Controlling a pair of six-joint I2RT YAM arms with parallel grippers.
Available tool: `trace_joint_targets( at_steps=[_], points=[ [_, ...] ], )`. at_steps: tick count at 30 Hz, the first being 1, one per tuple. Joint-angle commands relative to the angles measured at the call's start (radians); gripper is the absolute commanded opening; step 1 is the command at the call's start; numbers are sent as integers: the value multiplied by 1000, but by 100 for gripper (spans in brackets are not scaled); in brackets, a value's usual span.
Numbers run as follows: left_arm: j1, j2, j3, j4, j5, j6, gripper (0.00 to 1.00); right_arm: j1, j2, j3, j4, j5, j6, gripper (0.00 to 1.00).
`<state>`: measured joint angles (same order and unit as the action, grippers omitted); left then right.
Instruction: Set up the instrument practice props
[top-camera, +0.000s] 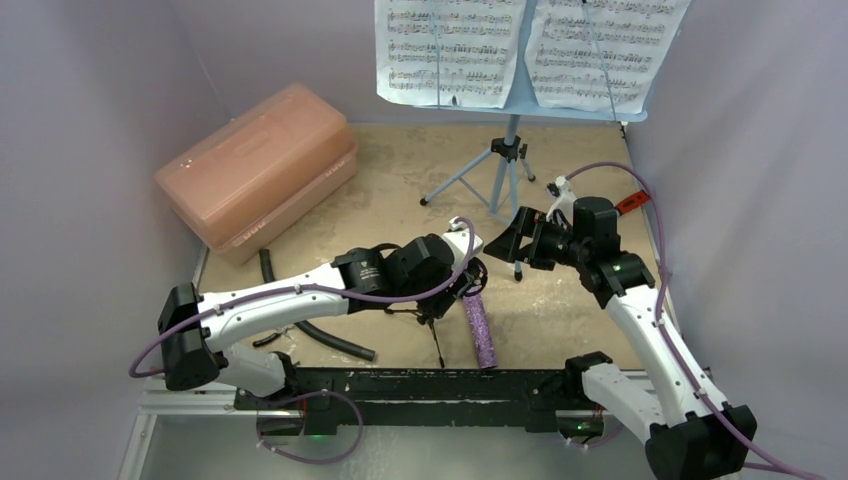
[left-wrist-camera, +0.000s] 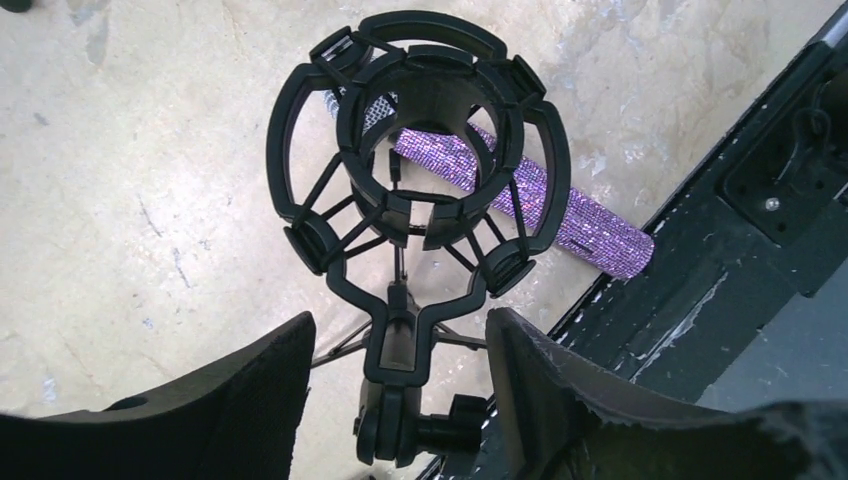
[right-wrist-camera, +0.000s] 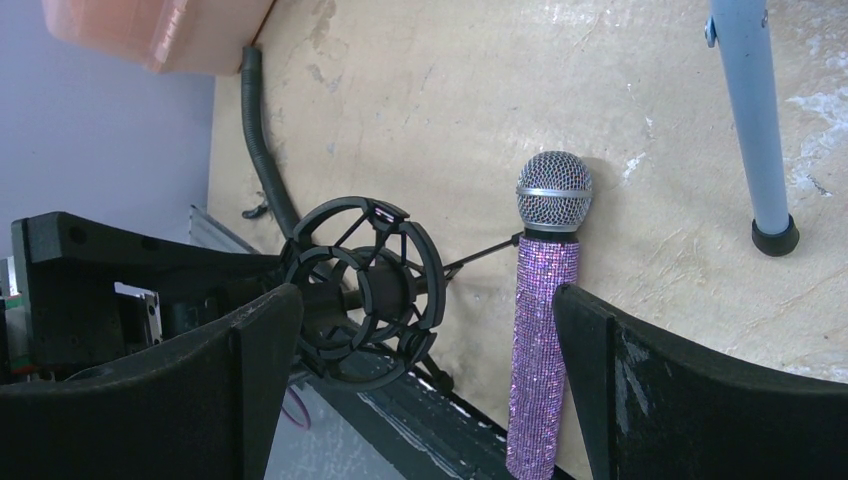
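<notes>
**Instrument practice props: stock on the table, both arms over the microphone area**

- Left end effector (left-wrist-camera: 398, 325): fingers apart, one on each side of the neck below the ring mount, a gap showing on both sides; nothing clamped.
- Small black tripod microphone stand (left-wrist-camera: 420, 100): ring mount sits just ahead of the left fingers, its thin legs reaching toward the table (top-camera: 400, 170). The ring holds nothing.
- Glittery purple microphone (left-wrist-camera: 560, 205): lies flat on the table just beside the stand. In the left wrist view it passes behind the ring. Its mesh head points away from the arm bases and its tail end is near the black base rail.
- Right end effector (right-wrist-camera: 428, 295): fingers spread wide, raised above the table, facing the microphone and the ring mount; holds nothing.
- Light blue music stand (top-camera: 511, 150): upright on its tripod at the far side of the table.
- White sheet-music pages (top-camera: 450, 50): two, side by side on the stand's tray.
- Pink plastic box (top-camera: 260, 165): far left, closed.
- Black curved hose (top-camera: 340, 343): on the table between the box and the left arm.
</notes>
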<state>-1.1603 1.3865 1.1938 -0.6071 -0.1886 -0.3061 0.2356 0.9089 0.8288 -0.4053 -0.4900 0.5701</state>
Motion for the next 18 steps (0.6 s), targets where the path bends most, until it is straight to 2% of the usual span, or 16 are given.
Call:
trace_joint_targets(
  at_steps=[1, 4, 9, 18],
  points=[
    [-8, 12, 54, -33, -62, 30, 58, 2, -5, 15, 16, -14, 4, 98],
    [-8, 10, 60, -41, -60, 36, 53, 2, -5, 14, 13, -13, -2, 98],
    [-9, -4, 54, -41, -83, 72, 40, 3, -2, 20, 19, -5, -7, 98],
    [-7, -39, 45, -58, -204, 123, 23, 2, -1, 31, 9, 4, -24, 98]
  ],
)
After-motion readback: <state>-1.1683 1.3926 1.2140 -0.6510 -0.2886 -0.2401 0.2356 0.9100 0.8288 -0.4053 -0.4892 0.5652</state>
